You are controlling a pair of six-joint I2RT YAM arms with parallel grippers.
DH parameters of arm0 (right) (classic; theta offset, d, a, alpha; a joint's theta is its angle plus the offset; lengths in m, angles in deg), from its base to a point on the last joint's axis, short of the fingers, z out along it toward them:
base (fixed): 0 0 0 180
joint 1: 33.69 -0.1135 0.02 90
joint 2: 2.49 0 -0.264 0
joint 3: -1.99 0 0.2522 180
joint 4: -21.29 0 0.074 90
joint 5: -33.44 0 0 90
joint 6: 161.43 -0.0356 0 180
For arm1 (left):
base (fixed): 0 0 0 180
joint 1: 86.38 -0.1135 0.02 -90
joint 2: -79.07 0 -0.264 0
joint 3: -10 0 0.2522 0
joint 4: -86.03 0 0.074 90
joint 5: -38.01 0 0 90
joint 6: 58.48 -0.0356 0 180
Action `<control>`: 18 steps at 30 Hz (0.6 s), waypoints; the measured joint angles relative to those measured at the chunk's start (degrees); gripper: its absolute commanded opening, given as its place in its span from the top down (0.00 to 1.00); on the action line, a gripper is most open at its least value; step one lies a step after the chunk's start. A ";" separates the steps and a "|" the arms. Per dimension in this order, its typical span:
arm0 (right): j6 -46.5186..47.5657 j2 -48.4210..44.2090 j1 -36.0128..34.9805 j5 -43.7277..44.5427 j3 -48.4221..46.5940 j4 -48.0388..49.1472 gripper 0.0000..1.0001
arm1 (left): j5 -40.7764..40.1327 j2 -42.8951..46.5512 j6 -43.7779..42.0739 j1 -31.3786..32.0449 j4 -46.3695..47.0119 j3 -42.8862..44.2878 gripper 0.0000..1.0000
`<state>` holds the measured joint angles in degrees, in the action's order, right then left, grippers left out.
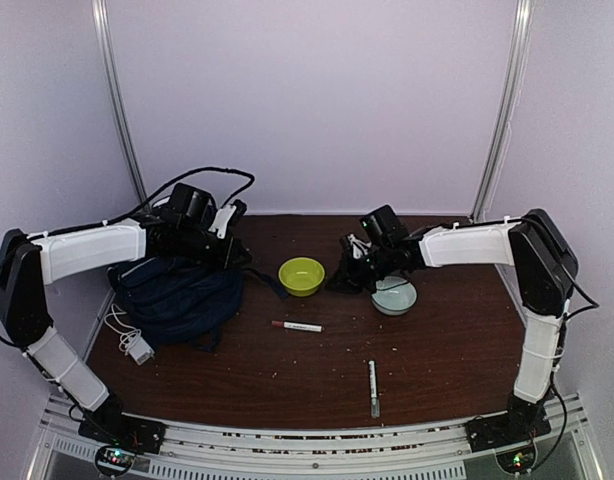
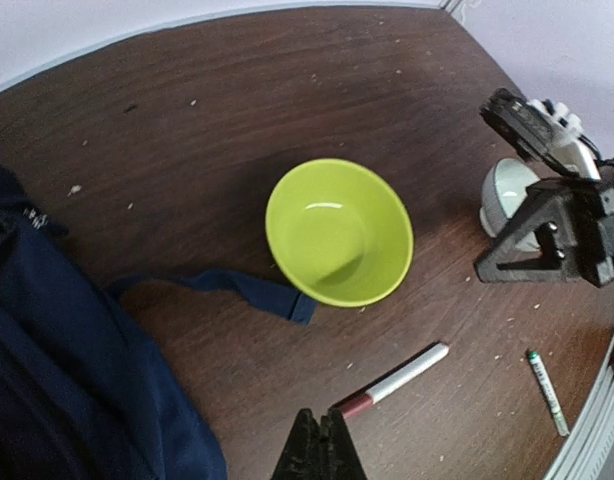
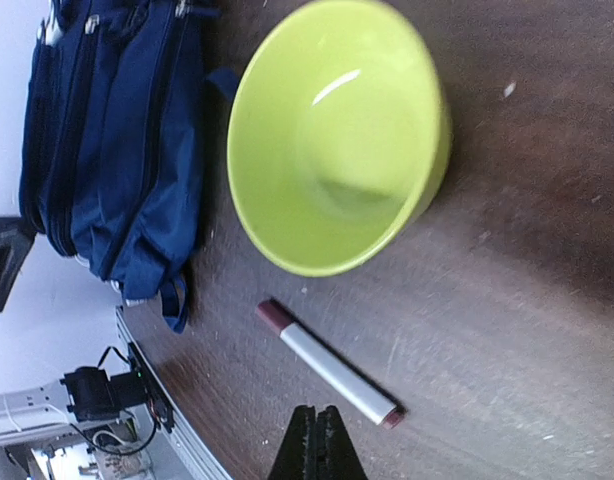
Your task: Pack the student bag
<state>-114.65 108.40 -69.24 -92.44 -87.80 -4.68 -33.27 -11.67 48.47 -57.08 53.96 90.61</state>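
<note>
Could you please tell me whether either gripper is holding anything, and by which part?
Nothing is held. The left gripper and the right gripper are both shut and empty, near the green bowl.

White arm links [image 1: 92, 248], black joints [image 1: 17, 285]

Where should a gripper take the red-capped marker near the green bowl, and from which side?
Likely best: take the red-capped marker at mid-barrel, coming straight down from above with the jaws across its narrow width. It lies flat on the table, too low for a side approach, and is apart from the green bowl, so both long sides are free.
</note>
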 measured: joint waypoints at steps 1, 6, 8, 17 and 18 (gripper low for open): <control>0.00 0.09 -1.14 -0.07 0.31 0.09 1.00 | -0.96 0.83 0.02 0.00 -0.20 -1.27 0.98; -2.10 3.32 -6.34 -0.55 0.24 3.96 1.00 | -4.68 6.16 0.11 0.00 -1.11 -5.81 0.97; -2.95 5.95 -7.41 -0.42 -1.16 4.44 1.00 | -5.55 8.02 0.11 0.00 -1.11 -6.62 0.97; -5.68 12.37 -7.76 3.10 -6.97 5.09 1.00 | -9.25 9.75 -0.59 0.00 -2.14 -7.50 0.96; -6.34 12.46 -7.72 3.43 -6.97 5.75 1.00 | -9.62 9.75 -0.76 0.00 -2.40 -7.50 0.96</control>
<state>-120.99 120.86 -76.95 -89.01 -94.77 1.07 -42.88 -1.92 47.71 -57.08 51.56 83.11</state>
